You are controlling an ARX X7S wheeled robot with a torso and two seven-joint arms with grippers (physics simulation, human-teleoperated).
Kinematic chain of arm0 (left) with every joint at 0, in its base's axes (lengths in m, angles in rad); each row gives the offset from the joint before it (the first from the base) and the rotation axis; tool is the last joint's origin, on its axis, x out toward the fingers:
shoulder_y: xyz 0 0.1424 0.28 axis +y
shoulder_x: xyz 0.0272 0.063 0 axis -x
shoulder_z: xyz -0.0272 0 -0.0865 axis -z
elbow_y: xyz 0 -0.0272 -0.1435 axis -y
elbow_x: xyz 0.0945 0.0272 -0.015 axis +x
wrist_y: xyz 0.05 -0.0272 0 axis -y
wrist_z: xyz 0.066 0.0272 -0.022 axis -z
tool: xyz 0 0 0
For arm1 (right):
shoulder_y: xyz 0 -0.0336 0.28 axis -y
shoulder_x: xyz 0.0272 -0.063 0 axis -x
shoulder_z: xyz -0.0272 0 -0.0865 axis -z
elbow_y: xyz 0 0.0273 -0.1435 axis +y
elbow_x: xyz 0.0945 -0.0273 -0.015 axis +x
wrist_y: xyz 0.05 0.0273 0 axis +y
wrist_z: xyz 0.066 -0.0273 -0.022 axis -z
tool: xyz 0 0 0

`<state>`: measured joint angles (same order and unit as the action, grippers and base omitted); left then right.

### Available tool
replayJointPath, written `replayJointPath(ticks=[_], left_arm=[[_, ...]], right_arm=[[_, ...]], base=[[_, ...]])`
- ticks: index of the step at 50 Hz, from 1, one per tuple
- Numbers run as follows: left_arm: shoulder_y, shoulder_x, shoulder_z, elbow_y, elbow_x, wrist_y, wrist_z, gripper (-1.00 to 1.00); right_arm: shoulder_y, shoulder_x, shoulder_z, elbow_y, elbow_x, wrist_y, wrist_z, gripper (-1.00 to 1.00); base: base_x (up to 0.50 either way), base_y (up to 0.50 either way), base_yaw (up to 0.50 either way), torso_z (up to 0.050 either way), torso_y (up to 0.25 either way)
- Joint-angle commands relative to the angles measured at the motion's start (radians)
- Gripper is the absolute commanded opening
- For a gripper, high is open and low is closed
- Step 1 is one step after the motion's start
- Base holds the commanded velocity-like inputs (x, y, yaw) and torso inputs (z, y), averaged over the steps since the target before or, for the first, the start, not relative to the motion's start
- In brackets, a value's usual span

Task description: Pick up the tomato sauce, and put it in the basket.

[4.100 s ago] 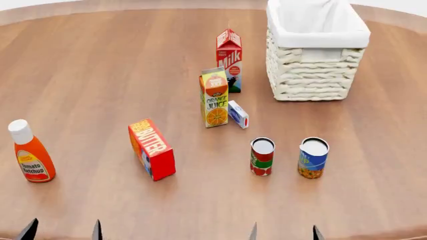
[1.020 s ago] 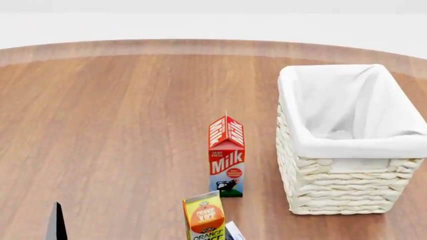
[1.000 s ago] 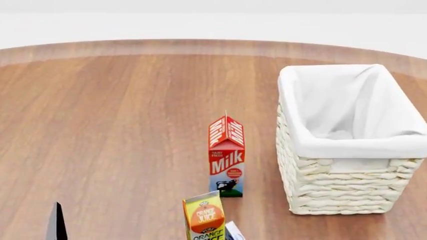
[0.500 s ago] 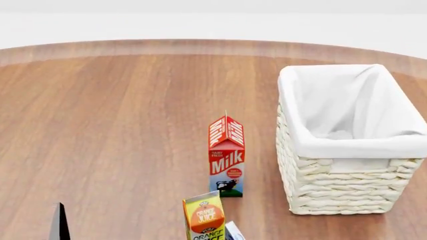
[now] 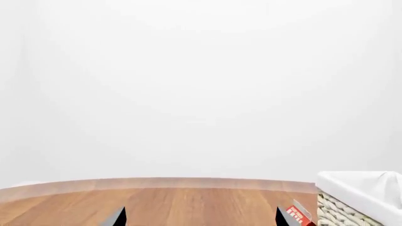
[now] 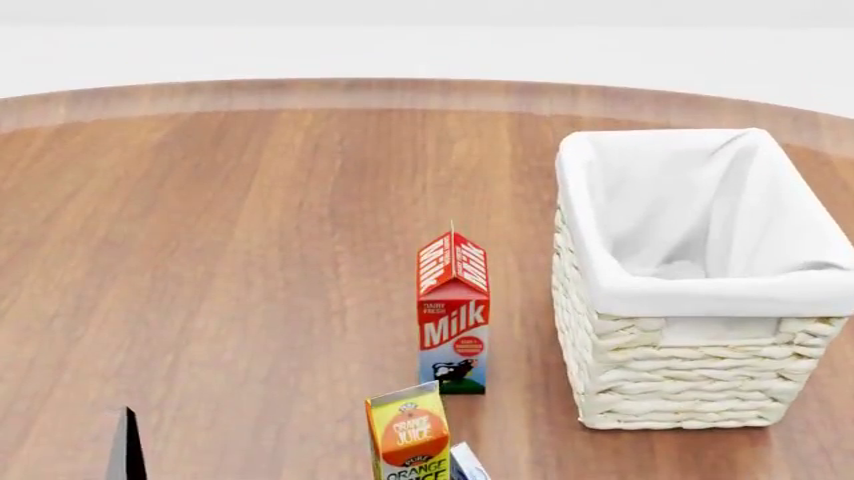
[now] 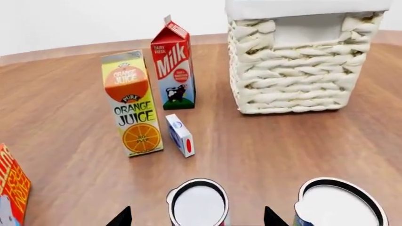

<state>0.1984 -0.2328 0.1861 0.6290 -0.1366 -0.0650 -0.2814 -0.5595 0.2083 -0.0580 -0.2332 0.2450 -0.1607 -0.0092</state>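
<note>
The tomato sauce can shows only in the right wrist view, as a silver-white top with a dark rim. It stands between the two dark fingertips of my right gripper, which is open around it without touching. The cream wicker basket with a white cloth lining stands at the right of the head view; it also shows in the right wrist view and the left wrist view. My left gripper is open and empty above the table; one fingertip shows in the head view.
A blue-labelled can stands right beside the tomato sauce. Beyond them stand an orange juice carton, a small white box and a milk carton. A red butter box is at the edge. The round wooden table's rim curves behind.
Since four seconds ago the head view has risen, and the cans have left it. In the last second only the left fingertip has crept slightly right and down in the head view.
</note>
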Motion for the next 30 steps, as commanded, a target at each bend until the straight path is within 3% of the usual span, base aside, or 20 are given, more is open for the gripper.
replayJointPath(ticks=[1,8,30], left_arm=[[-0.002,-0.004,0.008,-0.009,-0.003,0.003,-0.005,1.00],[-0.003,-0.007,0.012,-0.011,-0.009,0.002,-0.008,1.00],[-0.009,-0.016,0.019,-0.012,-0.016,0.000,-0.019,1.00]], right_arm=[[0.059,-0.005,-0.019,0.040,-0.017,0.028,0.021,1.00],[0.129,-0.021,-0.033,0.189,-0.044,-0.041,0.022,1.00],[0.267,-0.035,-0.091,0.330,-0.064,0.024,0.053,1.00]], base=[[0.00,0.00,0.00,0.000,0.000],[0.00,0.00,0.00,0.000,0.000],[0.00,0.00,0.00,0.000,0.000]])
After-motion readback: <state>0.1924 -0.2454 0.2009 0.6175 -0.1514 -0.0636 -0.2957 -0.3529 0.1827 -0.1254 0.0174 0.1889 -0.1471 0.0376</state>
